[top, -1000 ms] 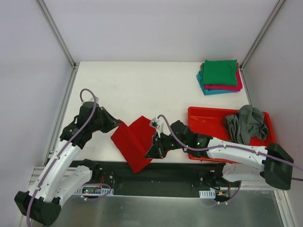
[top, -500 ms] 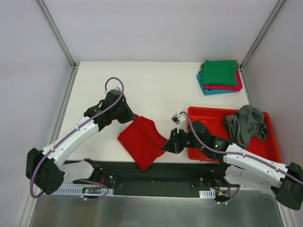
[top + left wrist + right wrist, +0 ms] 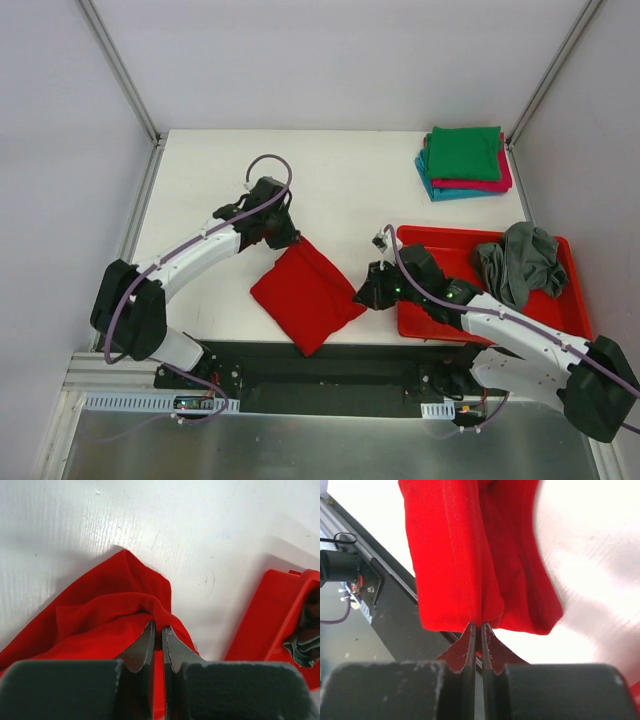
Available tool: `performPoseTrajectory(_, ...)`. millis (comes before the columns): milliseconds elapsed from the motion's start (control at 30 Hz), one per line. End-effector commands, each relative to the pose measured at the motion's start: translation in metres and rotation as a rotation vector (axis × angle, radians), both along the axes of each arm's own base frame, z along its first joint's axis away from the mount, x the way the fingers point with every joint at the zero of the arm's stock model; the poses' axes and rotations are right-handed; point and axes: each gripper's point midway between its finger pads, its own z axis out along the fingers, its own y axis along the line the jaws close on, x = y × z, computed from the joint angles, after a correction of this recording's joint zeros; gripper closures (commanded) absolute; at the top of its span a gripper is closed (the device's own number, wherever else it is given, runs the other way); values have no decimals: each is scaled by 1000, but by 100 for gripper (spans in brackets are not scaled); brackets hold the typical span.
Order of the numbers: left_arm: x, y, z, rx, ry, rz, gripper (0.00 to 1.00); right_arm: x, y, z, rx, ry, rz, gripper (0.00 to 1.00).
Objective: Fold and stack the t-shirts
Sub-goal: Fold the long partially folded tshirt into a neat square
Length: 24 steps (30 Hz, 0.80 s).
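Note:
The bright red t-shirt (image 3: 306,290) lies folded as a tilted square at the table's near edge, its near corner over the black strip. My left gripper (image 3: 289,241) is shut on its far corner; the left wrist view shows red cloth (image 3: 100,625) pinched between the jaws. My right gripper (image 3: 362,299) is shut on its right corner; the right wrist view shows the red shirt (image 3: 470,555) hanging from the jaws. A dark grey t-shirt (image 3: 520,262) lies crumpled in the red tray (image 3: 440,248). Green (image 3: 464,152), magenta (image 3: 497,182) and teal (image 3: 440,190) t-shirts lie folded in a stack at the far right.
The red plastic tray sits just right of my right gripper and shows in the left wrist view (image 3: 280,615). White walls with metal rails close in the table on three sides. A black strip (image 3: 330,365) runs along the near edge.
Both grippers moved right and away from the near edge, carrying the red shirt with them. The left arm reached farther over the table and the shirt now lies flatter as a square.

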Motion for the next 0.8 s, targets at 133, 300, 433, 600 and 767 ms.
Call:
performPoseTrajectory(133, 34, -11, -10, 51, -37, -20, 100, 8, -18, -33, -122, 65, -57, 99)
performPoseTrajectory(300, 34, -18, -25, 55, 6, -57, 97, 9, -20, -41, -141, 99, -81, 96)
performPoseTrajectory(433, 33, -18, -34, 70, 23, -71, 60, 13, -28, -48, -192, 105, -120, 83)
performPoseTrajectory(600, 27, -26, -19, 34, 0, -150, 5, 18, -23, -21, -159, 25, -80, 32)
performPoseTrajectory(767, 15, -21, 7, 3, -64, -173, 1, 17, -8, 18, -84, -36, -14, 18)
